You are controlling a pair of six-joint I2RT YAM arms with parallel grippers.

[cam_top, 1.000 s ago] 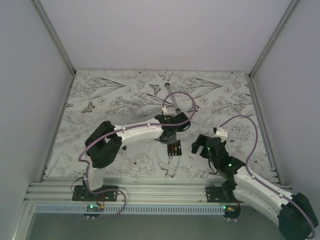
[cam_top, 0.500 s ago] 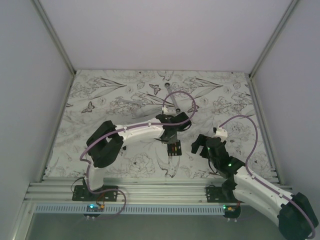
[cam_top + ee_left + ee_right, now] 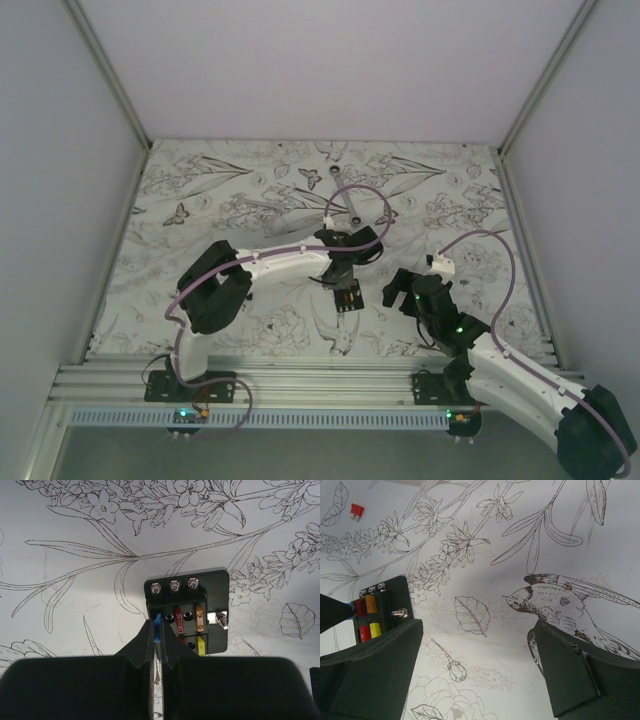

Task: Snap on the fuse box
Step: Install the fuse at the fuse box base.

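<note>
The fuse box (image 3: 348, 297) is a small black box lying on the flower-print mat, its top open. In the left wrist view the fuse box (image 3: 216, 587) shows three screws and red, orange and yellow fuses in its slots. My left gripper (image 3: 340, 283) is shut on a blue fuse (image 3: 158, 626) and holds it at the box's left slot row; the left gripper (image 3: 158, 631) has its jaws nearly together. My right gripper (image 3: 396, 291) is open and empty just right of the box. In the right wrist view the right gripper (image 3: 477, 630) has the box (image 3: 397, 596) by its left finger.
A loose red fuse (image 3: 356, 510) lies on the mat beyond the box. A small grey object (image 3: 335, 175) sits at the far middle of the mat. Metal frame posts and pale walls bound the mat on the left, right and back.
My left arm has shifted slightly, bringing the gripper with the blue fuse down closer onto the fuse box. The right arm has barely moved.
</note>
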